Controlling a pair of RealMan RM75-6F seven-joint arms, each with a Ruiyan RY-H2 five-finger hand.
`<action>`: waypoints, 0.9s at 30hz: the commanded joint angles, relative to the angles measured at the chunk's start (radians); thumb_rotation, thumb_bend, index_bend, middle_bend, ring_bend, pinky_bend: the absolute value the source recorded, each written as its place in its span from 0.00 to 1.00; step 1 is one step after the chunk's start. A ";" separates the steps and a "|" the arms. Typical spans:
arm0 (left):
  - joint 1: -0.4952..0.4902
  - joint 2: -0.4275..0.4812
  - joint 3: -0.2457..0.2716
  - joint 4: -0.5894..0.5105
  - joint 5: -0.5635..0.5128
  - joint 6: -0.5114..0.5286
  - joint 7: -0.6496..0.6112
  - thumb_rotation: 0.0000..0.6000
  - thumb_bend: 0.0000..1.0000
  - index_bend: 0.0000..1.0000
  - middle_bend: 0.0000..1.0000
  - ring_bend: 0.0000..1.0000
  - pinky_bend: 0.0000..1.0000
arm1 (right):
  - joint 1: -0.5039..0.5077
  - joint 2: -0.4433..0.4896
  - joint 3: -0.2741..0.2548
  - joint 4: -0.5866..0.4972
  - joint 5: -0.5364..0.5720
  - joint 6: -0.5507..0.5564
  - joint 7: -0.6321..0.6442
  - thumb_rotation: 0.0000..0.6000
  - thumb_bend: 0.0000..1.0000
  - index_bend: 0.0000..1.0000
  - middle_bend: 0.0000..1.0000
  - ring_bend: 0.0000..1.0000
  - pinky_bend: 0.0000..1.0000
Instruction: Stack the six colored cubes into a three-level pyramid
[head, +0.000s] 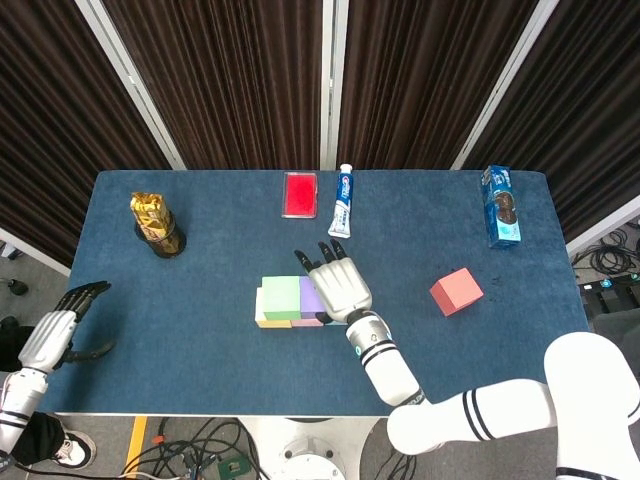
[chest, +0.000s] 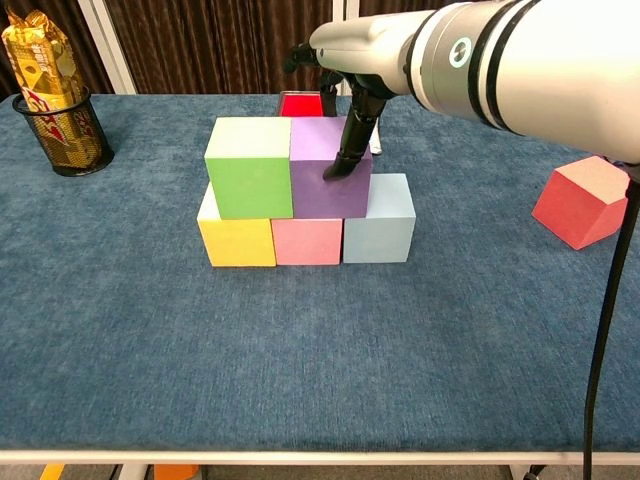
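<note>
Your blue table (head: 200, 300) carries everything here, and your right arm (chest: 520, 60) reaches in from the right across the chest view, ending in the right hand (head: 338, 285), which sits over the right part of the stack with fingers spread and extended, gripping nothing; one dark fingertip (chest: 337, 168) is at the front face of the purple cube (chest: 325, 170). Your left hand (head: 62, 325) hangs off the near left edge of the table, fingers loosely curled and apart, holding nothing. The stack stands near the table's middle: yellow cube (chest: 238, 238), pink cube (chest: 308, 240) and light blue cube (chest: 382, 230) touching in a row at the bottom, with the green cube (chest: 250, 168) and the purple cube side by side on top of them. The red cube (head: 456, 291) lies alone, tilted, well apart to the right. Far left stands a mesh cup (head: 160, 238) with a gold packet (head: 148, 210); along the far edge lie a red box (head: 300, 194), a toothpaste tube (head: 342, 200) and, far right, a blue carton (head: 500, 205).
</note>
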 joint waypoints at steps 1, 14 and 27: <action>0.000 0.001 -0.002 0.001 -0.002 0.000 -0.003 1.00 0.23 0.09 0.07 0.00 0.05 | 0.000 0.004 0.002 0.000 0.004 -0.012 0.004 1.00 0.01 0.00 0.27 0.01 0.00; 0.001 0.000 0.000 0.001 -0.004 -0.004 -0.002 1.00 0.23 0.09 0.07 0.00 0.05 | 0.003 0.028 -0.013 -0.012 -0.002 -0.044 0.014 1.00 0.00 0.00 0.12 0.00 0.00; 0.004 0.031 -0.004 -0.056 -0.010 -0.001 0.051 1.00 0.23 0.09 0.07 0.00 0.05 | -0.138 0.287 -0.109 -0.183 -0.096 -0.031 0.107 1.00 0.00 0.00 0.10 0.00 0.00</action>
